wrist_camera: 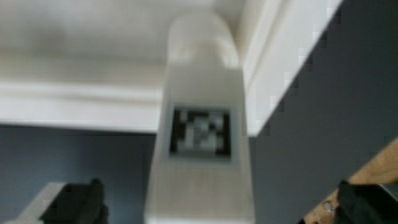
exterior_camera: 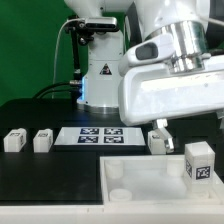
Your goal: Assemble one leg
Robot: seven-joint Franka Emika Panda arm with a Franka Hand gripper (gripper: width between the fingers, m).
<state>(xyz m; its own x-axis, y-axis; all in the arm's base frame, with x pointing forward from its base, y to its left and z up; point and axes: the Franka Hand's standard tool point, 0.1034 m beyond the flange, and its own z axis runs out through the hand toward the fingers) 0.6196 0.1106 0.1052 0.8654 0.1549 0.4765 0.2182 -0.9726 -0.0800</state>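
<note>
A white leg (wrist_camera: 206,120) with a black-and-white tag stands upright between my gripper's (wrist_camera: 217,206) two dark fingers (wrist_camera: 71,205). The jaws stand wide, with dark table showing on both sides of the leg, so the gripper is open and not touching it. In the exterior view this leg (exterior_camera: 157,141) stands at the right corner of the large white square part, just under the gripper (exterior_camera: 160,126), whose fingers are mostly hidden by the hand. Another leg (exterior_camera: 198,162) lies on the black table behind the large white square part (exterior_camera: 130,182).
Two more legs (exterior_camera: 14,140) (exterior_camera: 42,140) lie on the table at the exterior view's left. The marker board (exterior_camera: 95,135) lies between them and the gripper. The large white part's edge (wrist_camera: 89,95) lies close beside the leg in the wrist view.
</note>
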